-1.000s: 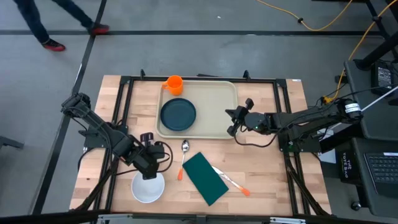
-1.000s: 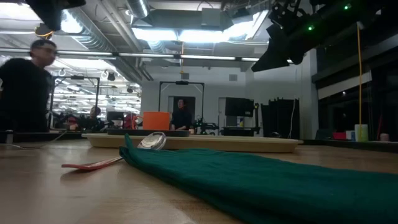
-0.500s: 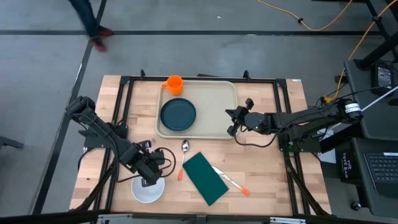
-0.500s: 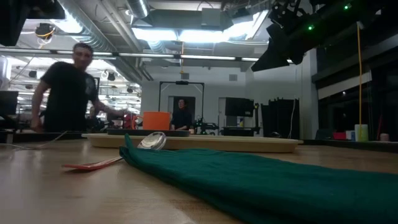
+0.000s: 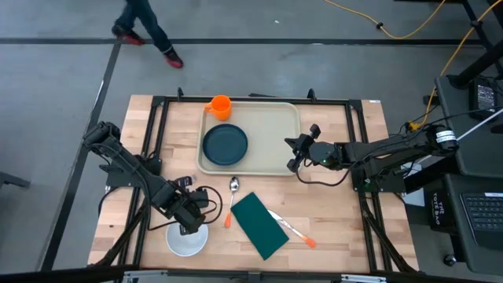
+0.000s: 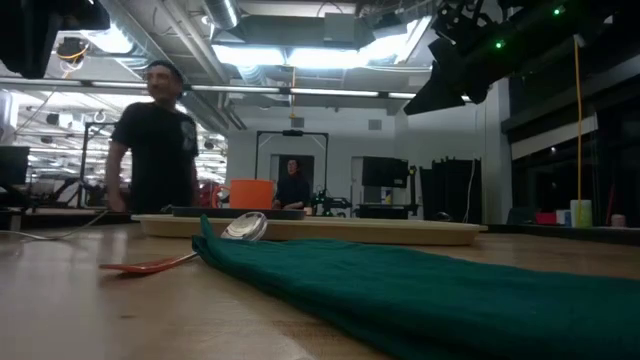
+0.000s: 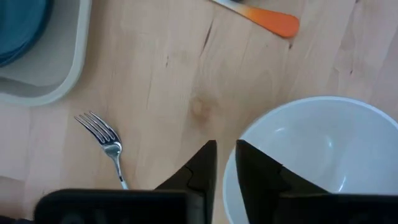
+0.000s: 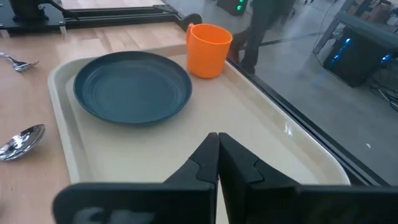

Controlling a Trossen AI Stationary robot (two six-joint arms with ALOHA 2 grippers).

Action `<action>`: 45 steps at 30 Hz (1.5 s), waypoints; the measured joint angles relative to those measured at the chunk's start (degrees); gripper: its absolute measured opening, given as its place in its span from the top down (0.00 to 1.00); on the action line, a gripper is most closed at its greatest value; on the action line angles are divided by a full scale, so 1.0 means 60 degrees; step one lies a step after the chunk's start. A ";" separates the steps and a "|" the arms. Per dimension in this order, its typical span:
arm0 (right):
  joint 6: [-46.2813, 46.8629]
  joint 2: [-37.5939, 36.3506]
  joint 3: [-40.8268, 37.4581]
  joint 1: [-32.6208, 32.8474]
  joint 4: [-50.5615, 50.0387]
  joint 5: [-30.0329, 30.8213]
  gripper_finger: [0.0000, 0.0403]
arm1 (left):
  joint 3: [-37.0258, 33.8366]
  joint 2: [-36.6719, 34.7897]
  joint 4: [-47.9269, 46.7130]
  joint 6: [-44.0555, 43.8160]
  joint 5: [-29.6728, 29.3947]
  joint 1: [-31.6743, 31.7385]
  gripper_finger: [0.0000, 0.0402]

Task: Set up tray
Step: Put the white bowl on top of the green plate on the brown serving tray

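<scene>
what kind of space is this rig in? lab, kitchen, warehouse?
Most likely a robotics lab or workshop. The light wooden table sits in a black metal frame on a grey concrete floor, the low view shows exposed ceiling ducts over more workstations, and a yellow cable trails across the floor.

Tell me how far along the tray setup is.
Done: the plate and orange cup sit on the tray. In hand: nothing; the left gripper hovers over the white bowl's rim. Left: bowl, fork, spoon and green napkin lie on the table. The right gripper waits shut at the tray's edge.
</scene>
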 joint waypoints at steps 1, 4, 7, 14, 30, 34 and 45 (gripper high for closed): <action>0.0000 0.0000 0.0000 0.0003 0.0000 -0.0068 0.97 | 0.0000 0.0000 0.0000 -0.0035 -0.0006 -0.0021 0.83; 0.0000 0.0000 0.0000 0.0003 -0.0007 -0.0251 0.97 | 0.0000 0.0000 -0.0004 -0.0059 -0.0007 -0.0081 0.76; 0.0000 0.0000 0.0000 0.0003 -0.0024 -0.0259 0.97 | 0.0000 0.0000 -0.0004 -0.0073 0.0000 -0.0185 0.71; 0.0000 0.0000 0.0004 0.0003 -0.0143 -0.0265 0.97 | -0.0011 0.0000 0.0029 -0.0142 0.0347 -0.0667 0.66; 0.0004 0.0000 0.0004 0.0003 -0.0157 -0.0262 0.97 | -0.0998 0.0000 0.0266 -0.1090 0.0711 -0.0919 0.71; 0.0004 0.0000 0.0004 0.0003 -0.0153 -0.0259 0.97 | -0.0998 0.0000 0.0265 -0.1082 0.0658 -0.0919 0.72; 0.0004 0.0000 0.0004 0.0003 -0.0153 -0.0262 0.97 | -0.1070 0.0000 0.0281 -0.1061 0.0423 -0.0909 0.72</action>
